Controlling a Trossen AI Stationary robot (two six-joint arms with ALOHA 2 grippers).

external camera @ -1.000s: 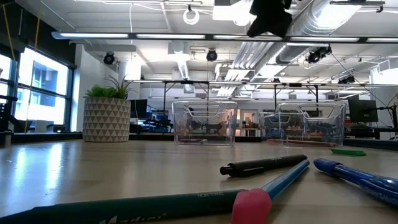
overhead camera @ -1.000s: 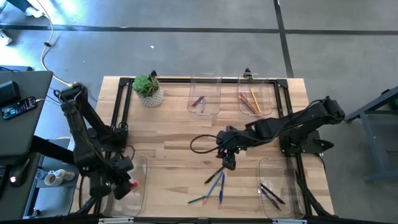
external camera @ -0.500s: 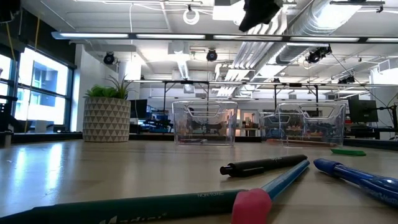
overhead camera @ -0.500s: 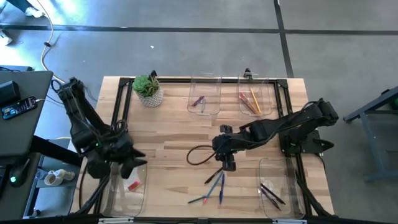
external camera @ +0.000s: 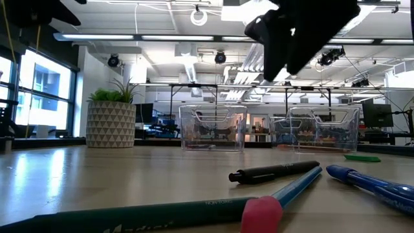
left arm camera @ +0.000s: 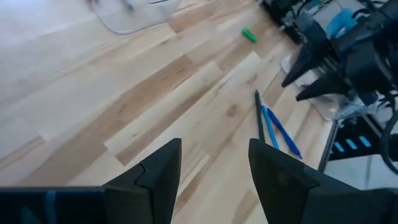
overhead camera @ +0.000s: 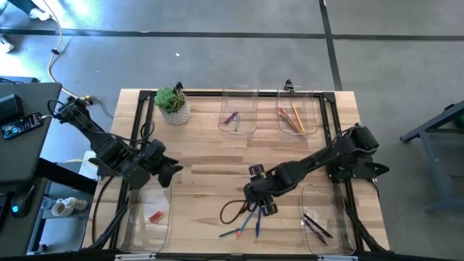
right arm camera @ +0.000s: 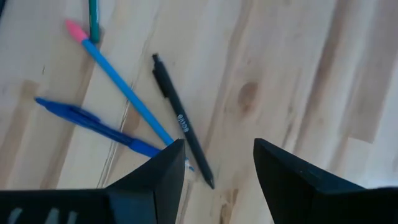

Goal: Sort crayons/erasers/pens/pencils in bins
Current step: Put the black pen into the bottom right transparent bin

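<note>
Two arms are moving at once on my screen. On the left, the left gripper (overhead camera: pixel 168 171) is lifting away from the near-left bin (overhead camera: pixel 130 225), jaws spread and empty, and the red eraser (overhead camera: pixel 154 216) it was hovering over a second ago is now lying inside that bin, so I am counting that piece as sorted. Toward the middle, the right gripper (overhead camera: pixel 255 204) is dropping nearer the loose pens on the wood, jaws released, the black pen (right arm camera: pixel 183 128) just ahead of its fingers and the blue pen (right arm camera: pixel 93 126) beside it. Far right, the near-right bin (overhead camera: pixel 310 190) is already holding pens, so I am judging a pen pickup is next.
</note>
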